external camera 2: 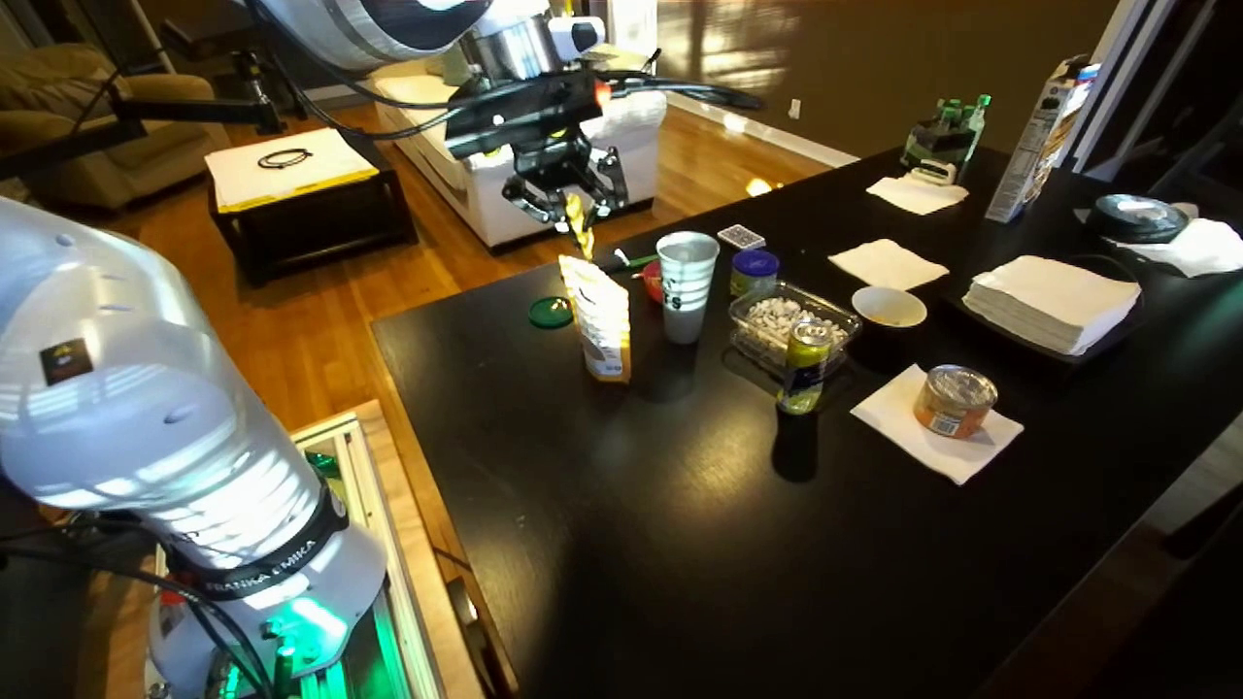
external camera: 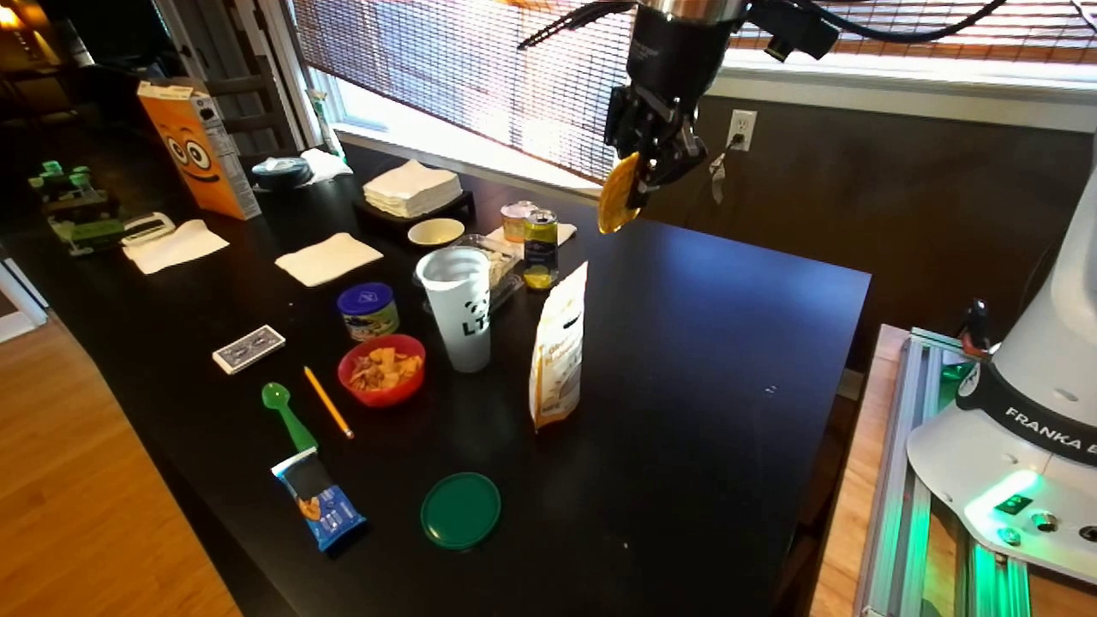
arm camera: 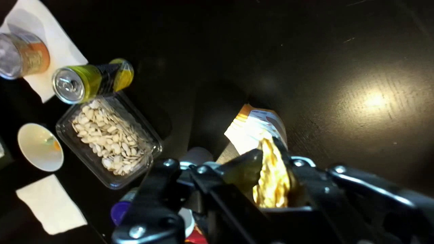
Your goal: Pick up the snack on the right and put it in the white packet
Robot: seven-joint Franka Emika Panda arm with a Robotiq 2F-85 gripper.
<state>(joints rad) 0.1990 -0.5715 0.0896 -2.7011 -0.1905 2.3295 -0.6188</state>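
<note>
The snack, a flat round golden-brown piece, is between my fingertips in both exterior views [external camera: 619, 195] [external camera 2: 580, 225] and edge-on in the wrist view [arm camera: 273, 178]. My gripper [external camera: 636, 182] [external camera 2: 585, 212] [arm camera: 271, 152] is shut on it, high above the table. The white packet, a narrow pouch with tan-brown print, stands upright on the table [external camera: 559, 356] [external camera 2: 600, 320]. In an exterior view the snack's lower edge appears just above the packet's top; they look apart. In the wrist view the packet [arm camera: 251, 127] lies beyond the fingertips, partly covered by them. Its opening is not clearly visible.
A tall white cup [external camera: 467, 321] stands beside the packet. A yellow can [external camera 2: 804, 369] and a clear tray of seeds [arm camera: 113, 139] are near it. A red bowl [external camera: 377, 396], a green lid [external camera: 461, 511] and a blue snack bar [external camera: 319, 501] lie around.
</note>
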